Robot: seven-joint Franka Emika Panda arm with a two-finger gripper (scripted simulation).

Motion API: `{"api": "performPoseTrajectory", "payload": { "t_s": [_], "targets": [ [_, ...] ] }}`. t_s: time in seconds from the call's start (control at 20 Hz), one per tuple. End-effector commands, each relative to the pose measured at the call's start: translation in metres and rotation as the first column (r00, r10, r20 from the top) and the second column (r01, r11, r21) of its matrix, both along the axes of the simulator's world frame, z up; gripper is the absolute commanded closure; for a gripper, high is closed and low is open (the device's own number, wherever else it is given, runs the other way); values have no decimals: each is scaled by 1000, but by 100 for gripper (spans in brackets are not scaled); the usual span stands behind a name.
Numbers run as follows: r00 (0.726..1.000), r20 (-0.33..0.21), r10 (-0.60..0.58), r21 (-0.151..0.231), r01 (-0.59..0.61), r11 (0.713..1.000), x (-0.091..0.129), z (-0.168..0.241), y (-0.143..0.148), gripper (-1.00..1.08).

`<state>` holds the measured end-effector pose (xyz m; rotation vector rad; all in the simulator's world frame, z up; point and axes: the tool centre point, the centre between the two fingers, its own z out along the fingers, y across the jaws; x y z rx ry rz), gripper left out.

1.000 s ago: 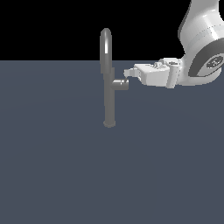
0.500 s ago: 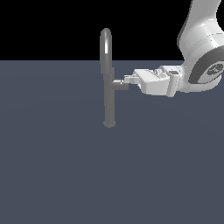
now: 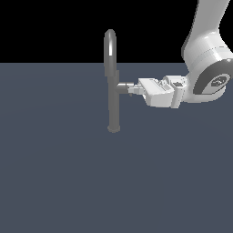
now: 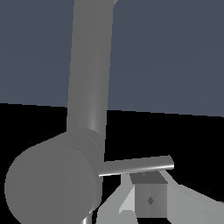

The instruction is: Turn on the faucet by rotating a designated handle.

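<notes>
Up close, in the wrist view, the round end of the handle [image 4: 50, 183] fills the lower left of the frame. It looks big because the camera is right next to it. A thin lever rod [image 4: 138, 165] sticks out sideways from it, shiny along its edge. Just under the rod sit both of the robot's fingertips [image 4: 150, 200], together a grey block with a little diamond mark. It looks like it is touching the rod or very nearly so, placed there, I think, so it can push the rod around. I see both fingers, so I can tell that they are pressed together.

A little farther back, in the exterior view, the gripper [image 3: 131, 89] points flat at the side of the faucet [image 3: 112, 82], near the middle of the frame. It comes in level because the handle [image 3: 123, 86] juts out level too.

Behind that, the white robot arm [image 3: 205, 59] bends down from the upper right of the frame.

The faucet stands straight up on the dark tabletop [image 3: 68, 182], its curved spout reaching into the black at the top.

I would guess the turning is under way or about to start.
</notes>
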<state>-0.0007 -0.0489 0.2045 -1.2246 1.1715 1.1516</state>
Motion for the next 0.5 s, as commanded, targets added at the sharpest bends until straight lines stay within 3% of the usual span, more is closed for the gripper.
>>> {"api": "performPoseTrajectory", "payload": {
  "t_s": [0.0, 0.3, 0.35, 0.45],
  "targets": [
    [1000, -29, -5, -1, 5, 1000, -1, -24, 0, 108],
    [999, -48, -7, 0, 7, 1000, 3, -49, 0, 108],
    [1000, 12, 7, 4, -7, 1000, 10, -12, 0, 108],
    [1000, 3, 5, 4, -5, 1000, 13, -20, 0, 108]
  ]
}}
